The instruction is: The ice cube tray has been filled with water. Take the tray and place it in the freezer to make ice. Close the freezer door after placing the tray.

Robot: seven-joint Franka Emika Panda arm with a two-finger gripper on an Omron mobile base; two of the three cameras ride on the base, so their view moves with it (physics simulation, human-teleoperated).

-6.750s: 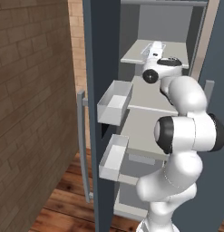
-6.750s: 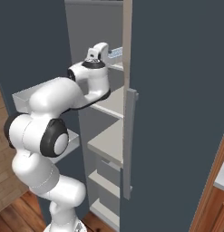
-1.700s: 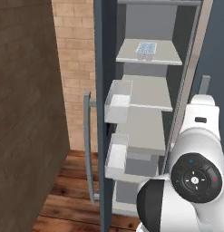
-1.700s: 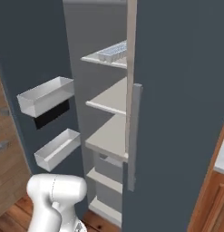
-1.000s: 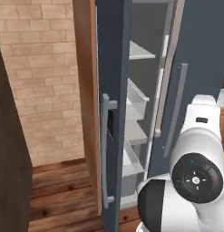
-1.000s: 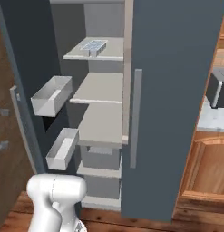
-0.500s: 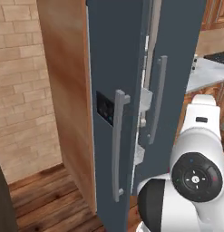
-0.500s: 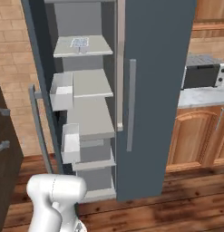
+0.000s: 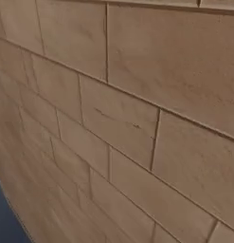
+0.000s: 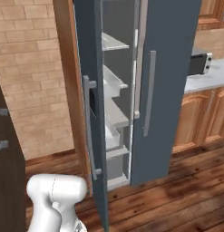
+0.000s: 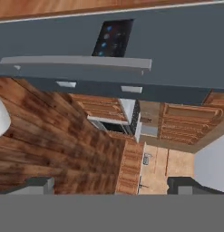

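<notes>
- 1 step judged left: shutting the tall narrow dark blue-grey freezer door (image 10: 93, 90), ajar by a slim gap in the right base view.
- Through that gap, pale grey shelves (image 10: 114, 43) inside the tall dark blue-grey freezer (image 10: 168, 68).
- Cannot tell where the long white plastic ice cube tray with its pale-blue water lies; probably inside, hidden behind the door panel, given an empty pincer.
- So, by judgement: taking and placing done, closing well under way but not finished.
- Seen from the hand view: same door (image 11: 177, 54) lying across the top, with its long grey bar handle (image 11: 77, 63) and a small dark display panel (image 11: 112, 38), and brown wooden floor (image 11: 50, 136) below.
- Pincer (image 11: 114, 185) spread wide, 2 dark fingertips (image 11: 38, 183) far apart at the bottom corners, holding nothing and touching nothing; apart from the door.
- Hand rolled on its side, judging by the handle running crosswise in its camera, and aimed at the door's outer face.
- White arm (image 10: 54, 199) folded low at the bottom left of the right base view, near the door's foot, beside the vertical handle (image 10: 89, 127).
- Left base view pressed close to a tan brick wall (image 9: 113, 118).
- Still needed: a last push on the outer face until flush with the neighbouring panel.
</notes>
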